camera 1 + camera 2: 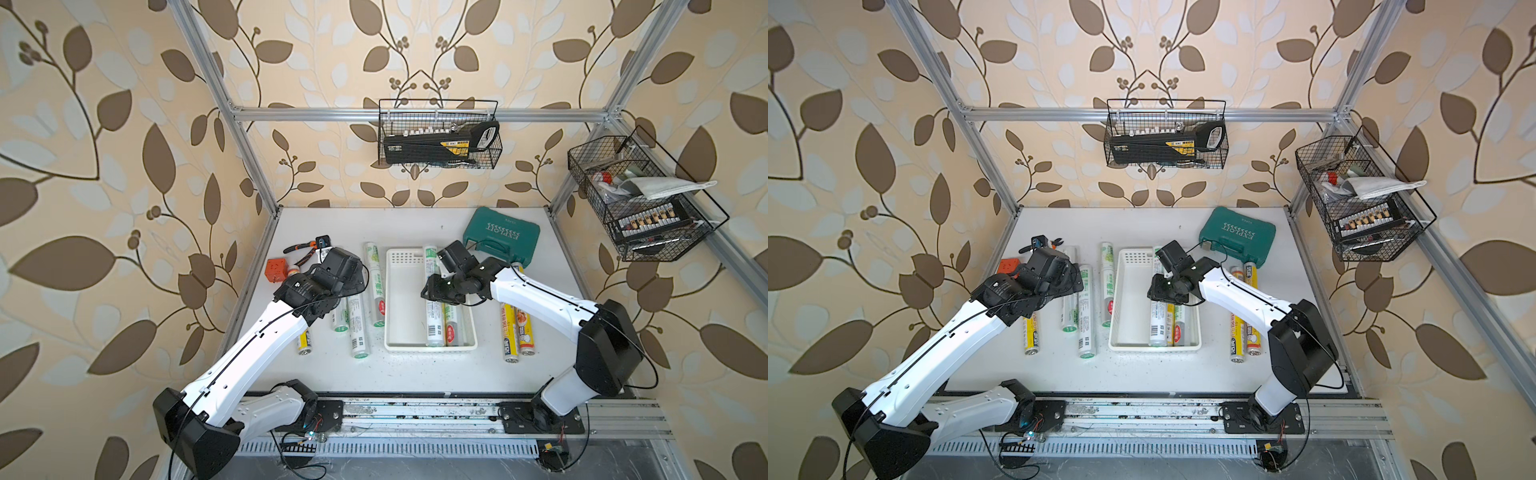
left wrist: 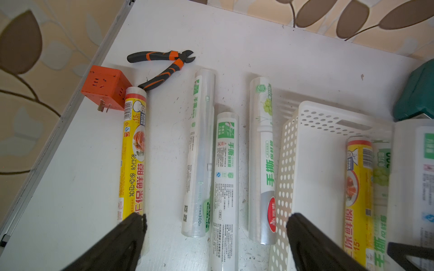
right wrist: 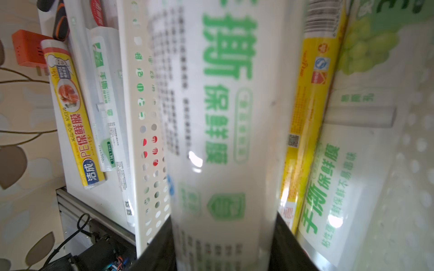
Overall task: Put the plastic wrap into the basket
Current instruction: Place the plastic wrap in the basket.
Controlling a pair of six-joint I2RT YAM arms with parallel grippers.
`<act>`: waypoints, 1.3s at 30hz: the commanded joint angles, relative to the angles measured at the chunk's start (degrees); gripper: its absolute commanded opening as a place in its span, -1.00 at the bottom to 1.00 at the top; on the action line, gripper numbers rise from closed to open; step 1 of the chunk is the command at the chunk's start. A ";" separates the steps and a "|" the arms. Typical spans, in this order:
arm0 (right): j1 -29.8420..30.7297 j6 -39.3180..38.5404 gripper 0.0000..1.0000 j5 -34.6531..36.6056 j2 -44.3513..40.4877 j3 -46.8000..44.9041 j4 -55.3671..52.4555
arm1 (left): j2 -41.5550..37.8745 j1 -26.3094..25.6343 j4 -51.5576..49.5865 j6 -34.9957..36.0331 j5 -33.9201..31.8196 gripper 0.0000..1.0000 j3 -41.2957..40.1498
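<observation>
Roll set into basket; release judged next.
Loose rolls were left beneath the left gripper, its fingers spread wide and empty. Over the basket, a white roll was clamped by the right gripper, to be laid flat and released.

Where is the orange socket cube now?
In the left wrist view, the orange socket cube sits near the left edge of the table, beside the orange-handled cutting pliers and the end of a yellow plastic wrap roll.
</observation>
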 commanded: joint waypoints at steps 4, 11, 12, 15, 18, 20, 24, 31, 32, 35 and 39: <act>2.85 1.58 -0.13 3.93 2.90 3.36 0.50 | -0.60 0.75 0.85 0.64 -0.10 0.98 -0.92; 5.38 1.97 -0.13 8.38 7.01 4.86 -1.81 | -0.27 0.83 1.29 0.81 0.43 0.98 -1.01; 5.51 1.97 -0.13 8.82 7.52 5.14 -2.17 | -0.25 0.85 1.29 0.82 0.43 0.98 -1.04; 5.87 1.89 -0.14 10.39 9.08 5.69 -3.39 | -0.18 0.85 1.53 0.97 0.65 0.98 -1.28; 6.22 1.89 -0.13 11.28 10.34 5.87 -3.73 | -0.03 0.86 1.72 0.99 0.95 0.97 -1.45; 6.45 1.72 -0.13 11.67 11.18 6.05 -3.78 | 0.19 0.85 1.81 0.99 1.04 0.98 -1.48; 6.64 1.27 -0.13 12.53 12.93 6.70 -4.59 | 0.45 0.93 1.99 1.04 1.21 0.97 -1.45; 7.15 -0.31 -0.02 16.05 15.32 9.26 -7.77 | 0.68 0.89 2.34 0.93 1.57 0.98 -1.93; 7.14 -0.69 0.00 16.72 15.67 9.79 -8.67 | 0.67 0.95 2.34 0.87 1.61 0.98 -2.05; 7.31 -1.27 0.09 18.72 16.42 10.50 -10.34 | 0.63 0.95 2.43 0.64 1.81 0.98 -2.33; 7.36 -1.45 0.20 19.66 15.66 10.01 -10.30 | 0.67 0.92 2.52 0.55 2.01 0.98 -2.42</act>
